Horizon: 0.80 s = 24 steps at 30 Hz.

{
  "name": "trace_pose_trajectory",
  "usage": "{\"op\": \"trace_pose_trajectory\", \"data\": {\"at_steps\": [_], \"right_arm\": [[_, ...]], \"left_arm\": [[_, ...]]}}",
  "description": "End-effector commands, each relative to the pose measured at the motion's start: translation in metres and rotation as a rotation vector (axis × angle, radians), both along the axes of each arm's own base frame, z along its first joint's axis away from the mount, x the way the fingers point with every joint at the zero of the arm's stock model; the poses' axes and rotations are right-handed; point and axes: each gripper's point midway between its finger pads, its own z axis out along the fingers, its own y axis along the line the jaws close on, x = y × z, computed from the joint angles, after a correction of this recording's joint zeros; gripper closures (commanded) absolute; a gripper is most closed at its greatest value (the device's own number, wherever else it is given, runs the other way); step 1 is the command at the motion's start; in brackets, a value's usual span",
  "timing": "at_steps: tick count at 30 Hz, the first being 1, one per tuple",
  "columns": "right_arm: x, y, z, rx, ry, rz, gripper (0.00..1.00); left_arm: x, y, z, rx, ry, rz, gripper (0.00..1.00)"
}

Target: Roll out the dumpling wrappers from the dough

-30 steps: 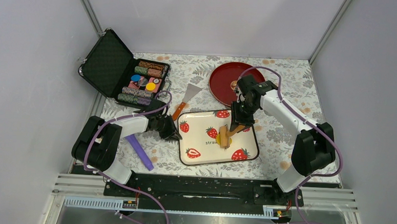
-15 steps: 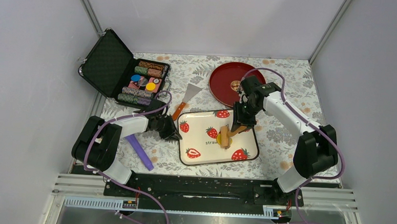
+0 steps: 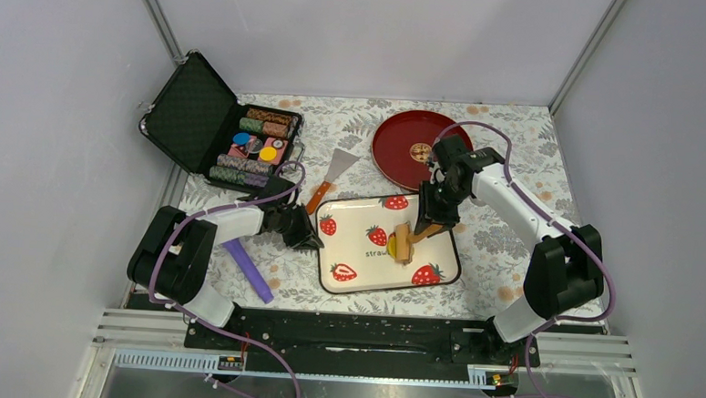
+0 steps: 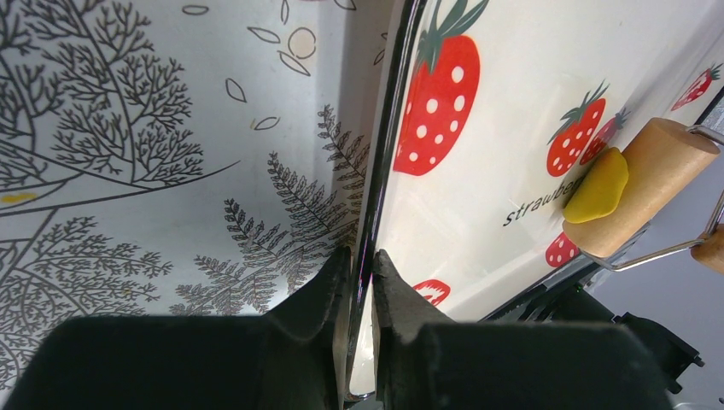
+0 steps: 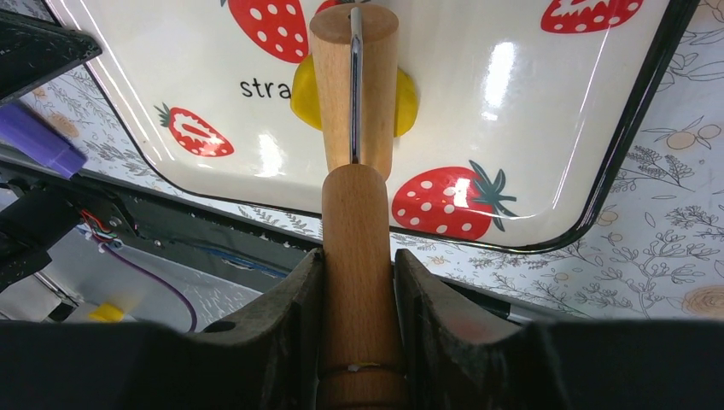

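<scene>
Nearest the arm bases, a purple stick (image 3: pixel 250 269) lies slantwise on the floral table (image 3: pixel 503 234), left of the tray (image 3: pixel 351 245) and apart from it. The strawberry tray sits at mid-table, tilted slightly in the top view. The left gripper (image 4: pixel 360 256) is at the tray's left edge, its jaws pinched onto the black rim, one finger outside on the cloth side and one inside over the white surface. On the right half of the tray rests the roller (image 5: pixel 352 77), a short wooden barrel on a wire frame with a wooden handle (image 5: pixel 359 222). The right gripper (image 5: pixel 359 256) is clamped on that handle, a finger pressed against each side. The dough (image 5: pixel 303 94) lies on the tray under the barrel, beside the printed word; yellow bulges show on both sides of the barrel in the right wrist view, and the left wrist view shows a rounded yellow lump against the barrel's side. Its full outline is hidden by the roller. Beyond the tray's far left corner lies a spatula (image 3: pixel 330 175) with an orange handle, its blade pointing away. Farther back sits a red plate (image 3: pixel 398 142), with the right arm partly over it. At the far left an open black case (image 3: pixel 199 109) holds rows of chips (image 3: pixel 261 139).
</scene>
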Motion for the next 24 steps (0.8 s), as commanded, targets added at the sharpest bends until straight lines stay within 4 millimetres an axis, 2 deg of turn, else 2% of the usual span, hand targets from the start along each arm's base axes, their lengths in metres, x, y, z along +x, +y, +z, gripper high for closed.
{"op": "trace_pose_trajectory", "data": {"at_steps": [1, 24], "right_arm": [[-0.034, -0.102, -0.025, -0.496, 0.137, 0.032, 1.00], [-0.041, -0.112, -0.033, -0.533, 0.182, 0.038, 1.00]], "left_arm": [[-0.019, 0.058, -0.043, 0.268, 0.095, 0.098, 1.00], [-0.019, 0.058, -0.043, 0.263, 0.094, 0.097, 1.00]]}}
